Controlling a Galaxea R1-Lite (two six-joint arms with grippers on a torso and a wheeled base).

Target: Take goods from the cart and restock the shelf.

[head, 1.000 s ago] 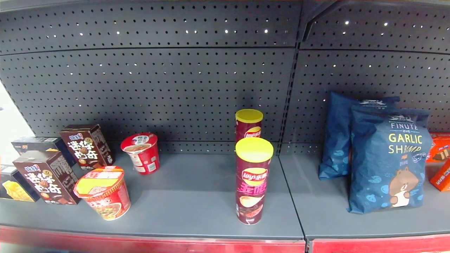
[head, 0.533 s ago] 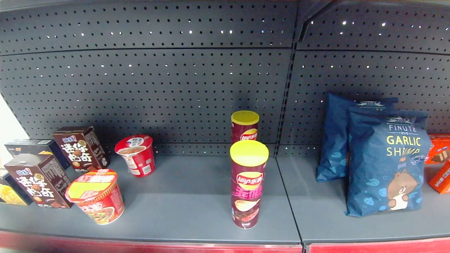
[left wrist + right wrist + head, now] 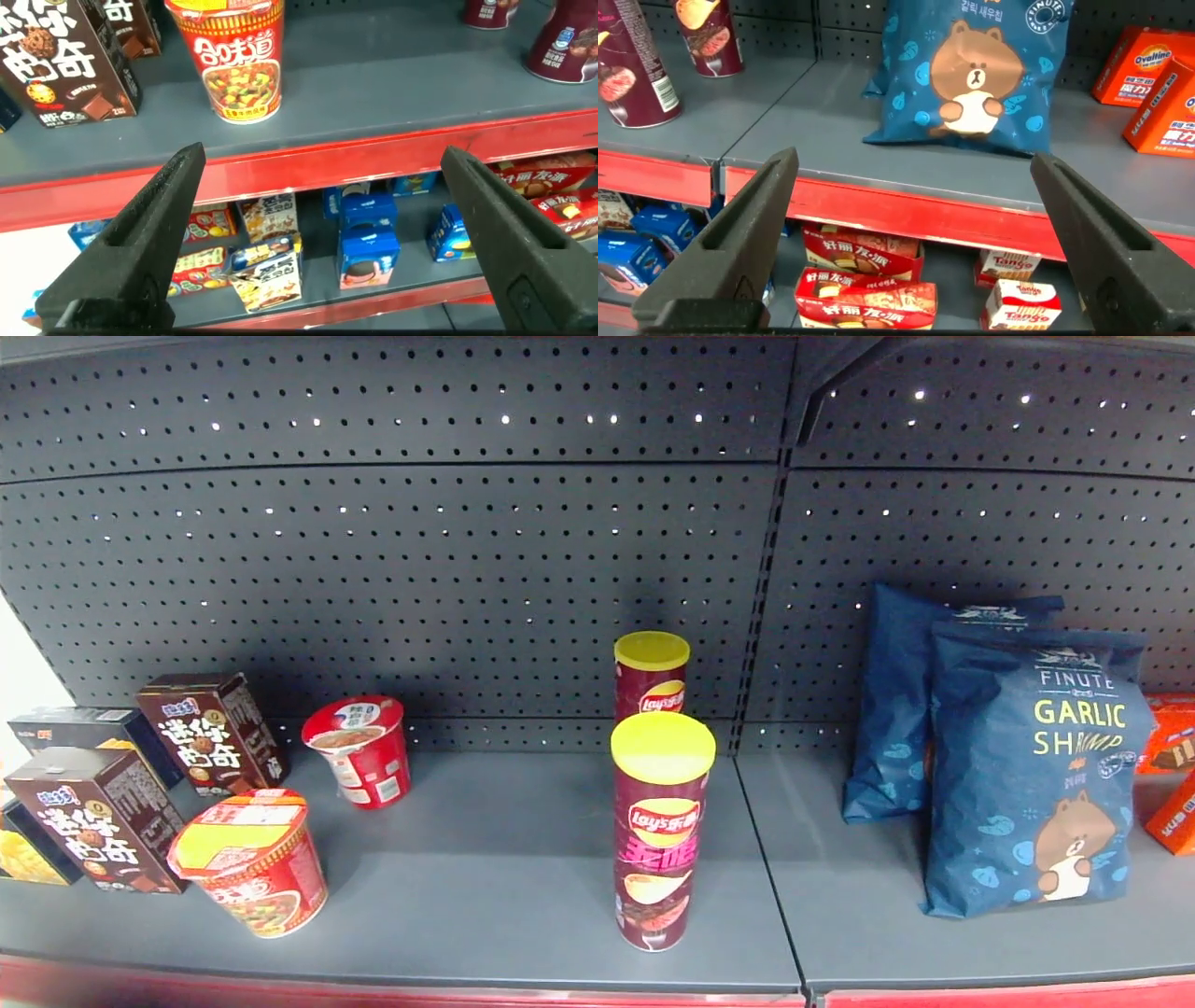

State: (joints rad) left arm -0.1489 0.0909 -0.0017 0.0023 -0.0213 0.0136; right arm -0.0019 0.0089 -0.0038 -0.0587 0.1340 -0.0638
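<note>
My left gripper [image 3: 322, 161] is open with nothing between its fingers, in front of the shelf's red front edge [image 3: 308, 163], just below a red cup of noodles [image 3: 229, 56] and a brown box [image 3: 56, 65]. My right gripper [image 3: 913, 159] is also open and holds nothing, facing the red edge below a blue snack bag [image 3: 971, 75]. On the grey shelf board [image 3: 504, 887] two chip cans with yellow lids stand one behind the other [image 3: 661, 845].
At the left stand brown boxes [image 3: 98, 819] and two noodle cups [image 3: 250, 861]; at the right are blue bags [image 3: 1032, 775] and orange boxes [image 3: 1172, 775]. Bare board lies between the cups and the cans. A lower shelf [image 3: 864, 280] holds several packs.
The head camera has shifted slightly, so the whole picture sits a little lower and to the left. The goods on the shelf have not moved.
</note>
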